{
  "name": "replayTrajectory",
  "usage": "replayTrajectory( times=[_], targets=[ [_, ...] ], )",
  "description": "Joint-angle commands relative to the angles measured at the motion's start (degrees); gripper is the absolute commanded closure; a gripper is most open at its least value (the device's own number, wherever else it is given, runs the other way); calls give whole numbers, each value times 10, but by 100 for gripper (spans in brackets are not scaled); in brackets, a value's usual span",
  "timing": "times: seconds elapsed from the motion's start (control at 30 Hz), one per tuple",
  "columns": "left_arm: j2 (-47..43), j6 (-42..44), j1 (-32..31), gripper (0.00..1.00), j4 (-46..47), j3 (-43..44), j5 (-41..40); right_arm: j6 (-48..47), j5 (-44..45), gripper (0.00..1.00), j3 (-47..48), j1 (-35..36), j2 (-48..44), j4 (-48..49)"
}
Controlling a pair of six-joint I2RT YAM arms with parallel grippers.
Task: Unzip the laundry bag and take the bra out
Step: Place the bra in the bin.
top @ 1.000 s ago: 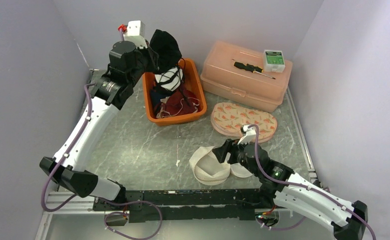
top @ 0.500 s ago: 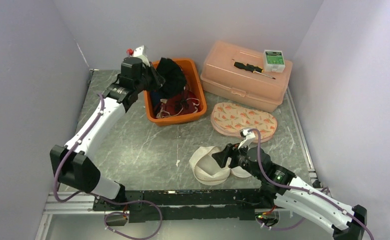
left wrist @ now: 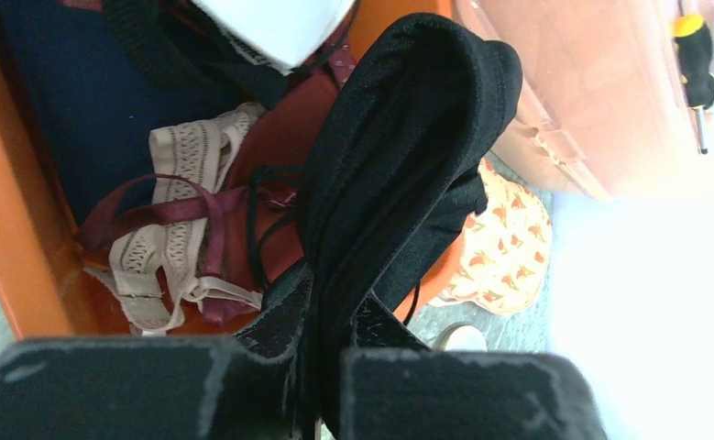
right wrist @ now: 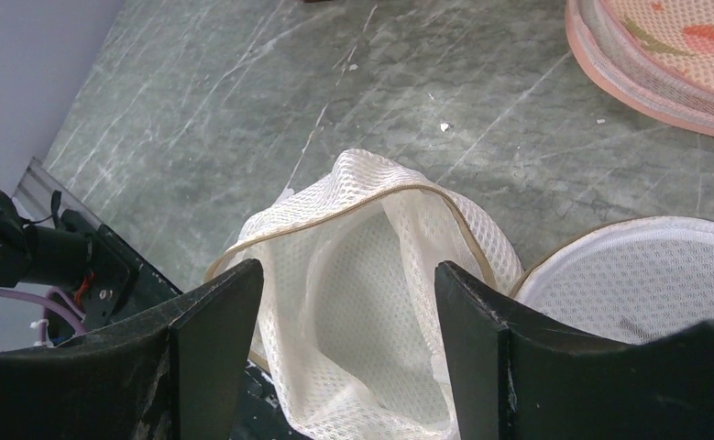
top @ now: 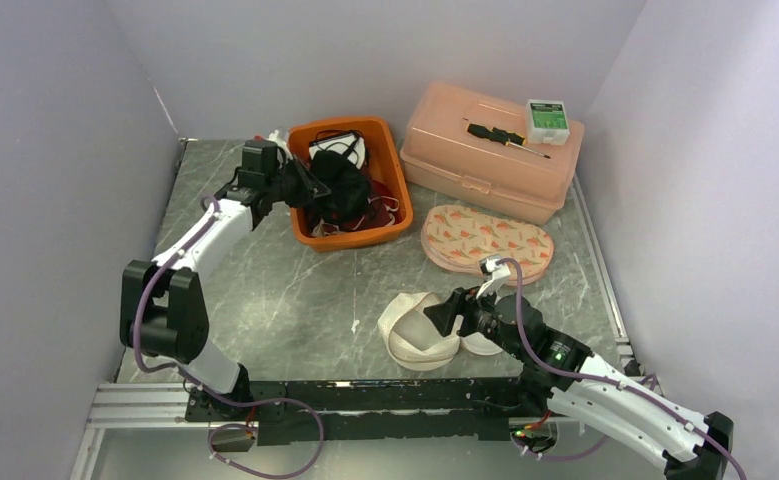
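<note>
The left gripper [left wrist: 321, 371] is clamped tight on the black bra [left wrist: 408, 156]; the fabric is pinched between its two fingers at the bottom of the left wrist view and folds upward through the middle of the frame. In the top view this grip sits upper centre-left, with the bra over the orange bin [top: 397, 190], which holds a maroon garment [left wrist: 270, 147] and lace straps [left wrist: 165, 238]. The white laundry bag [right wrist: 371, 275] lies on the marble table [top: 265, 290] at lower centre, its mouth gaping, nothing visible inside. The right gripper [right wrist: 348, 302] stands wide, a finger to either side of that mouth, holding nothing. The pink box [top: 485, 165] sits upper right with a screwdriver [top: 505, 137] on its lid; a patterned pouch [top: 485, 240] lies between box and bag.
</note>
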Motion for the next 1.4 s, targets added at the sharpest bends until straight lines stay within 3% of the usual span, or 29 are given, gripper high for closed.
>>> replayTrajectory(
  times=[0.0, 0.37, 0.57, 0.83, 0.97, 1.23, 1.27, 1.37],
  targets=[
    [22, -5, 17, 97, 52, -21, 26, -12, -8, 28, 7, 0, 0, 18],
    [57, 15, 18, 97, 65, -38, 24, -10, -8, 29, 4, 0, 17, 36],
    [69, -22, 17, 97, 111, -83, 45, -14, -6, 29, 8, 0, 31, 43],
    [85, 1, 2, 96, 81, -65, 31, -10, -3, 29, 5, 0, 24, 36],
    [86, 13, -6, 78, 52, -54, 13, -11, 0, 29, 7, 0, 21, 29],
    [47, 38, -22, 22, -34, -37, -65, -17, 9, 29, 26, 0, 13, 7],
    [34, 39, -22, 10, -46, -38, -75, -17, 10, 29, 27, 0, 11, 3],
    [-9, 43, -23, 6, -80, -35, -97, -19, 16, 29, 31, 0, 3, -6]
  ],
)
